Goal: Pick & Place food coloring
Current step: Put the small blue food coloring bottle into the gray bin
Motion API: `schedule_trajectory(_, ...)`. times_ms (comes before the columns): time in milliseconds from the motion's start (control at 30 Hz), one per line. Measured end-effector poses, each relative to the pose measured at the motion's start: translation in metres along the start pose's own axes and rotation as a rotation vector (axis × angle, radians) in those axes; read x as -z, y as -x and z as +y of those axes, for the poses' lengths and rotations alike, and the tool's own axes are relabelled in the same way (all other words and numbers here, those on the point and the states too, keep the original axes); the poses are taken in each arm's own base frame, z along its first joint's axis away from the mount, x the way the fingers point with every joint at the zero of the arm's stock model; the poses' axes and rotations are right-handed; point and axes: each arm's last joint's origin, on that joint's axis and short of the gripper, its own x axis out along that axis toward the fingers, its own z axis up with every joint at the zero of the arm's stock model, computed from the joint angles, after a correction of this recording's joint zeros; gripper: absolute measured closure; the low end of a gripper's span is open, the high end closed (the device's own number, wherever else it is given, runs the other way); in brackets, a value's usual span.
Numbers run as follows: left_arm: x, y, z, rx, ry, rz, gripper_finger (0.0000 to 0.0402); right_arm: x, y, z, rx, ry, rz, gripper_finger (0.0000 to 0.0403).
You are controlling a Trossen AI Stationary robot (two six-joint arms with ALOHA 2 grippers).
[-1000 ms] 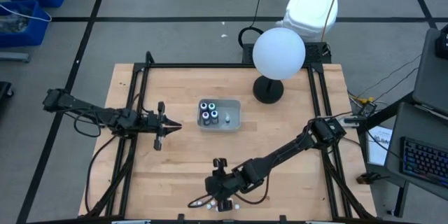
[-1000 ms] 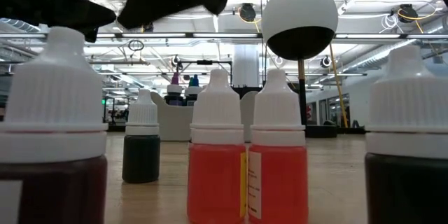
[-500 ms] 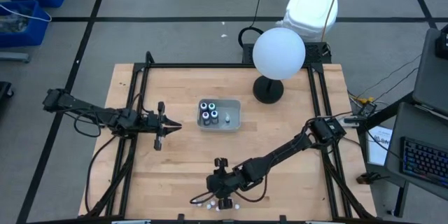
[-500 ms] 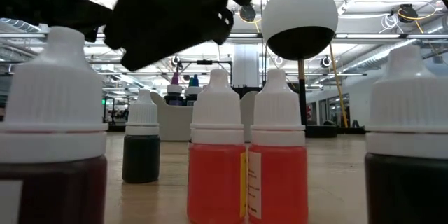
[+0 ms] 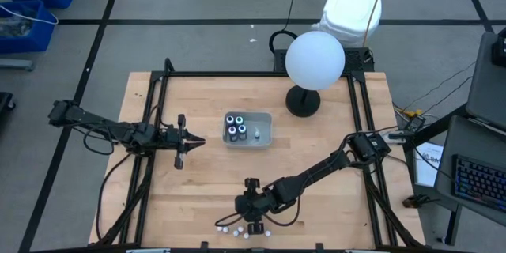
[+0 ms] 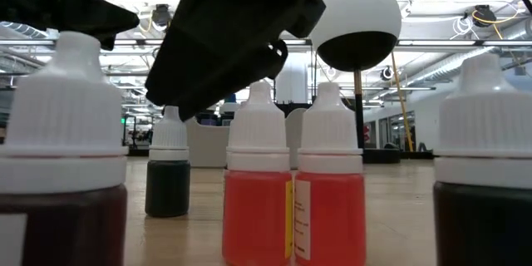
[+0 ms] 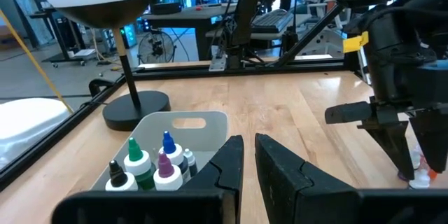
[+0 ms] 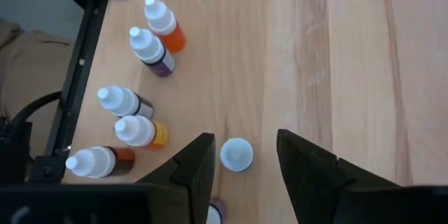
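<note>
On the wooden counter (image 5: 316,150), the right claw (image 8: 241,155) hangs spread over a white-capped food coloring bottle (image 8: 236,154) — light, tippy, slick — best pinched at its cap; left claw (image 7: 248,155) nearly clenched, empty.

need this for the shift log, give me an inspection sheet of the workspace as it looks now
surface: wooden table in a black frame, no spills seen.
job's things: five bottles in the grey tray; white-capped bottles stand at the near edge, one bottle between the right gripper's fingers.
clutter: white globe lamp on a black stand at the far right of the table.
grippers: right gripper open, poised over the near-edge bottles; left gripper nearly shut and empty, waiting left of the tray.
cables: black loop on the floor behind the table; wires at the right edge.
surroundings: blue bins, a white container, a keyboard.
</note>
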Motion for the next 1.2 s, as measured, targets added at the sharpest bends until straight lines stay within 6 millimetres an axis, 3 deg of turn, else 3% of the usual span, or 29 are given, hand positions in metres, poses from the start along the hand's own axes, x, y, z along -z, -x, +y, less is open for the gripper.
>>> schedule_trajectory(333,0.001,0.000,0.000,0.000,-0.002,0.006,0.0355,0.005,-0.012,-0.002,-0.015,-0.003,0.029,0.0259)
schedule_trajectory(867,0.001,0.000,0.000,-0.001,-0.004,0.011,0.0355,0.005,-0.013,-0.005,-0.035,0.003,0.040,0.0261)
schedule_trajectory(1200,0.002,0.000,0.000,-0.002,-0.026,0.015,0.0355,0.005,-0.015,-0.007,-0.031,0.026,0.043,0.0321)
